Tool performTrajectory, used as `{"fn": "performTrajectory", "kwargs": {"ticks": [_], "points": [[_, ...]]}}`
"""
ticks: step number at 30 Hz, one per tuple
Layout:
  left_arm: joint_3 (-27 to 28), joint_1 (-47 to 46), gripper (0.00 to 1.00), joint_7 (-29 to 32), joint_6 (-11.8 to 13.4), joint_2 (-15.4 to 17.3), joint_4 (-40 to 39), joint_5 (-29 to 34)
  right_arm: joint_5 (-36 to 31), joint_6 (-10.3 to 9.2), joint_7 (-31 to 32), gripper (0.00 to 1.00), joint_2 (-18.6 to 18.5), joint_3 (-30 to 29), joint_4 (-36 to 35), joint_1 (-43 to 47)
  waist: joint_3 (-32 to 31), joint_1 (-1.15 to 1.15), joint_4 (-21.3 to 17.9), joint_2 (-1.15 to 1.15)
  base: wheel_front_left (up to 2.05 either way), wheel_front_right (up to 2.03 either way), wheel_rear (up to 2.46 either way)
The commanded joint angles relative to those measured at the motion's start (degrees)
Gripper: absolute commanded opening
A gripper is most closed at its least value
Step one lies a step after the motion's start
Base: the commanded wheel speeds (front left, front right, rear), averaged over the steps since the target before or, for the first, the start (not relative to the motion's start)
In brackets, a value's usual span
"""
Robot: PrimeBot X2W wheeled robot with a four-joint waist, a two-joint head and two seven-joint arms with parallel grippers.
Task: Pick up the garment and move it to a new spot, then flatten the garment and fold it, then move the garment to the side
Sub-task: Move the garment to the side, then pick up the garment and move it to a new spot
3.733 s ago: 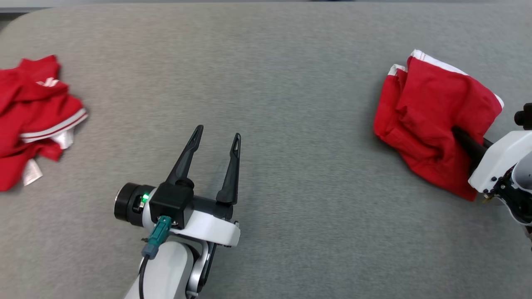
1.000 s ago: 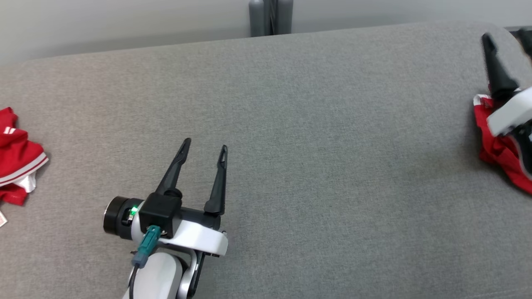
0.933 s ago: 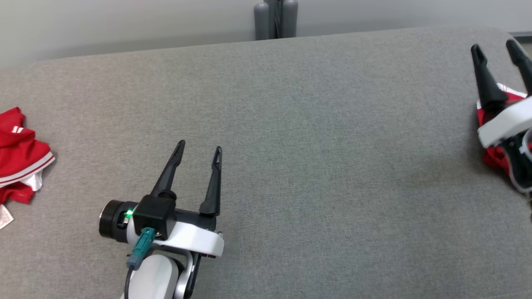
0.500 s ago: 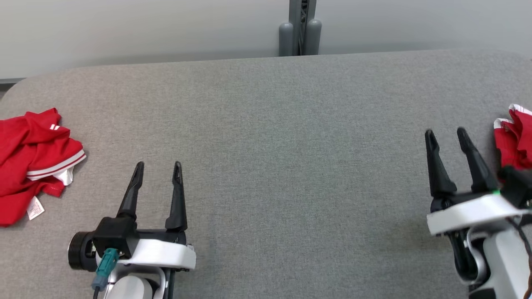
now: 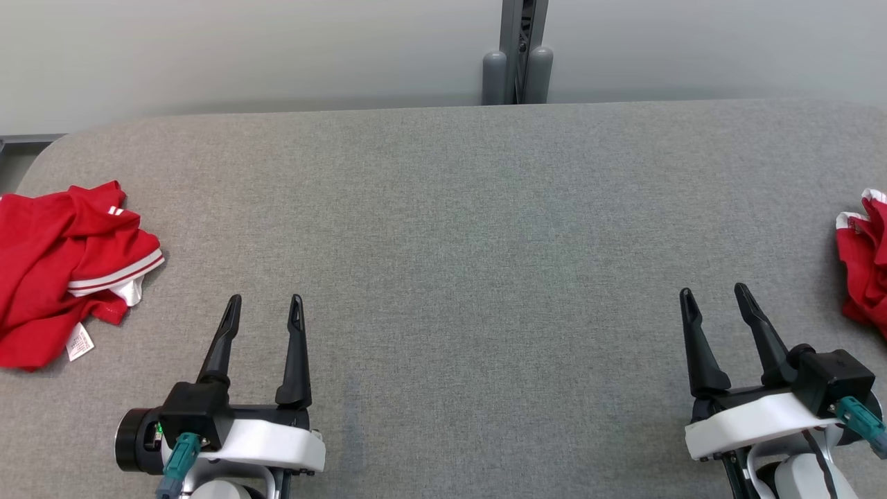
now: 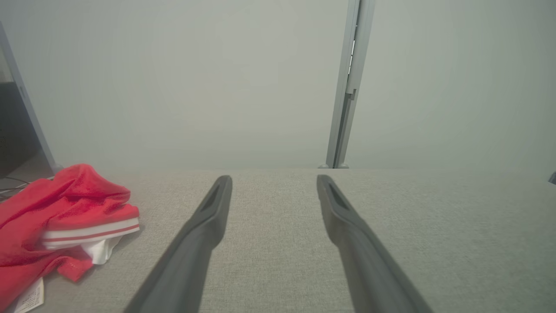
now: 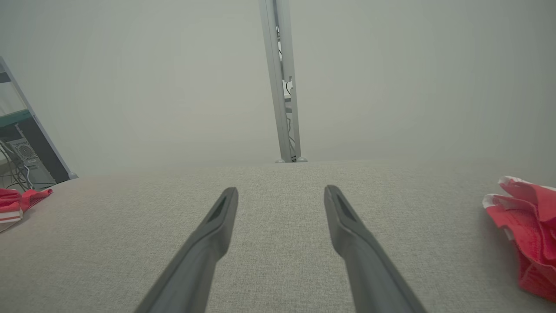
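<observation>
Head view: garment (image 5: 866,270), seemingly folded, far right.

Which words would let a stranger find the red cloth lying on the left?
On the grey table, look to its far left end, beyond the left gripper. A crumpled red garment lies heaped there. Unlike the other red garment at the right edge, it shows a small white label.
</observation>
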Motion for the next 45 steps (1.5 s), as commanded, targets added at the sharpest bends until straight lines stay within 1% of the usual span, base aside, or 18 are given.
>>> {"fn": "performTrajectory", "kwargs": {"ticks": [1,10,17,21,24,28,29,31,39,45], "points": [[0.2,0.1,1.0,0.0,-0.4,0.2,0.0,0.3,-0.2,0.04,-0.3,1.0,-0.1,-0.1,-0.5,0.1,-0.1,0.0,-0.1,0.0,0.0,0.0,0.0],[-0.1,0.9,1.0,0.0,-0.9,0.2,0.3,0.6,0.4,0.04,-0.3,1.0,0.7,0.4,0.1,0.5,-1.5,0.0,-0.3,0.0,0.0,0.0,0.0],[-0.2,0.9,1.0,0.0,-1.1,0.2,0.5,0.8,0.8,0.04,-0.3,1.0,0.9,0.7,-0.3,0.6,-1.3,0.0,-0.2,0.0,0.0,0.0,0.0],[-0.6,0.7,1.0,0.0,-1.5,0.2,0.9,0.6,0.7,0.04,-0.3,1.0,0.8,0.9,0.0,0.7,-1.2,0.0,0.6,0.0,0.0,0.0,0.0],[-1.0,0.5,1.0,0.0,-1.3,0.2,1.3,0.3,0.6,0.04,-0.3,1.0,0.8,1.2,0.3,0.8,-1.1,0.0,1.6,0.0,0.0,0.0,0.0],[-1.6,-0.3,1.0,0.0,-1.2,0.2,1.5,0.0,0.5,0.04,-0.3,1.0,0.5,2.1,0.3,0.9,-0.8,0.0,4.3,0.0,0.0,0.0,0.0],[-1.6,-0.3,1.0,0.0,-1.2,0.2,1.5,0.0,0.5,0.04,-0.3,1.0,0.5,2.1,0.3,0.9,-0.8,0.0,4.3,0.0,0.0,0.0,0.0],[-2.0,-0.3,1.0,0.0,-0.9,0.2,1.4,-0.5,0.5,0.04,-0.3,1.0,0.3,2.4,0.5,1.2,-0.9,0.0,6.3,0.0,0.0,0.0,0.0],[-2.7,1.0,1.0,0.0,-0.2,0.2,0.7,-1.1,1.4,0.04,-0.3,1.0,-0.2,3.4,0.4,1.7,-1.6,0.0,16.0,0.0,0.0,0.0,0.0],[-0.8,2.2,1.0,0.0,0.1,0.2,0.2,-1.1,2.0,0.04,-0.3,1.0,-0.2,4.7,0.5,2.1,-2.7,0.0,23.0,0.0,0.0,0.0,0.0]]}}
